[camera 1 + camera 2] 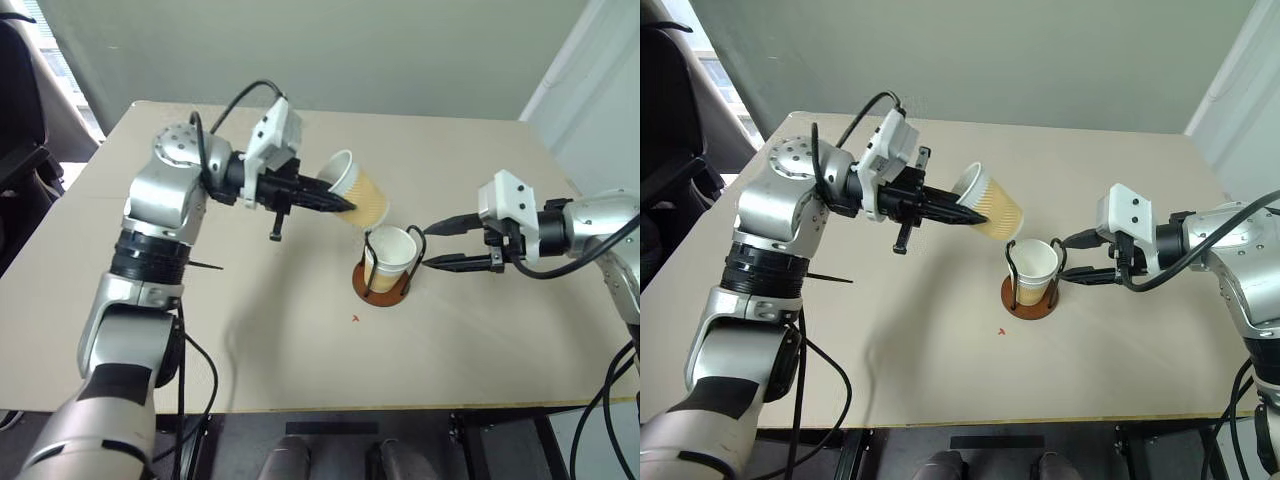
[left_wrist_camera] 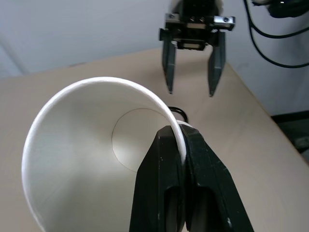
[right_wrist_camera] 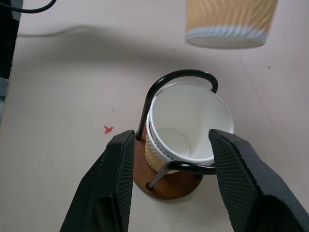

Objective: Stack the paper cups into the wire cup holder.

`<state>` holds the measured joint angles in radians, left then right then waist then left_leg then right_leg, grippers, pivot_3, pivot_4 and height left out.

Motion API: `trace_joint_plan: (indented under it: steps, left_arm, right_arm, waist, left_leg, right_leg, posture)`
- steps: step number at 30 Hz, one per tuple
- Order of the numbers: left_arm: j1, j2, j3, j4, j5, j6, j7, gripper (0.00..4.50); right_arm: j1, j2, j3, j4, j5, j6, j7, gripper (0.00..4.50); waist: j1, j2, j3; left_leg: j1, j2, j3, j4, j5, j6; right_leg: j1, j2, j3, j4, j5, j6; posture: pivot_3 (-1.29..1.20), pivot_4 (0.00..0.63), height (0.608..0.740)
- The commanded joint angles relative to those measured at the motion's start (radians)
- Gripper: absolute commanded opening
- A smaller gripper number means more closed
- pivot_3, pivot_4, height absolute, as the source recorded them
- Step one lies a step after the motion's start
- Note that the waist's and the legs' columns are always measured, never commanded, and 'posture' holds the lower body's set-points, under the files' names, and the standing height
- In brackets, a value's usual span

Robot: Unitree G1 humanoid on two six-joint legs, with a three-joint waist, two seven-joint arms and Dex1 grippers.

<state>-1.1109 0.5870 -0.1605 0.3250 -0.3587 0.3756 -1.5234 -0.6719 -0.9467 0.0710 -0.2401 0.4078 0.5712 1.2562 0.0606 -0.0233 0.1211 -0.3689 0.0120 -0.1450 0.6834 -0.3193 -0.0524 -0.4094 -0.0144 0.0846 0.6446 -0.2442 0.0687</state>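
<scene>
**A:** So how's that cup going to behave? Looks flimsy.

**B:** It is, I'd say. My left hand (image 1: 345, 205) is pinched shut on the rim of the paper cup (image 1: 362, 196), one finger inside and one outside the wall. The cup hangs tilted in the air, just up and to the left of the wire cup holder (image 1: 384, 274). Thin paper weighs next to nothing, but it probably dents if I squeeze hard, and a rim pinch lets it swing. The ribbed outside should give some grip though.

**A:** And the holder?

**B:** There's already a cup (image 1: 1034, 265) seated in it, mouth up, inside the black wire loops. My right hand (image 3: 170, 183) is half open, its fingers in the air just right of the holder, pointing at it; whether they touch the wires I can't tell. That base looks light enough to skid if I bump it, so hovering beside it seems sensible.

**A:** Room to work?

**B:** Plenty. The tabletop (image 1: 250, 340) is bare around the holder apart from a small red mark (image 1: 355, 318), and the holder sits well in from every edge. The tight part is the loops: I reckon the cup has to come upright and drop straight between them, or its bottom edge catches a wire.
</scene>
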Motion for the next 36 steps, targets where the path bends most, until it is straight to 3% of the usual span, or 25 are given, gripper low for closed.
trace_joint_plan:
  steps: [1,10,36]
  left_arm:
    - [-0.07,-0.021,-0.022,0.028,0.02,-0.039,-0.043,0.03]
    - [-0.15,-0.09,-0.078,0.137,0.05,-0.121,-0.091,0.03]
    - [-0.227,-0.152,-0.259,0.284,0.081,-0.31,-0.091,0.03]
  right_arm:
    - [0.004,-0.023,-0.021,-0.014,-0.004,-0.011,0.003,2.4]
    - [0.036,-0.037,-0.032,-0.021,-0.006,-0.014,-0.007,2.4]
    - [0.035,-0.055,-0.038,-0.006,-0.008,-0.014,-0.018,2.4]
  waist:
    - [0.002,0.0,0.0]
    - [0.003,0.0,0.0]
    - [0.007,0.0,0.0]
  left_leg:
    - [0.0,0.0,0.0,0.0,0.0,0.0]
    - [0.0,0.0,0.0,0.0,0.0,0.0]
    - [-0.003,0.0,0.001,0.001,0.0,0.002]
  right_leg:
    - [0.0,0.0,0.0,0.0,0.0,0.0]
    - [0.001,0.0,0.0,0.0,0.0,0.001]
    - [0.001,0.0,0.001,-0.001,0.002,0.004]
  posture:
    - [0.0,0.15,0.74]
    - [0.0,0.15,0.74]
    - [0.0,0.15,0.74]
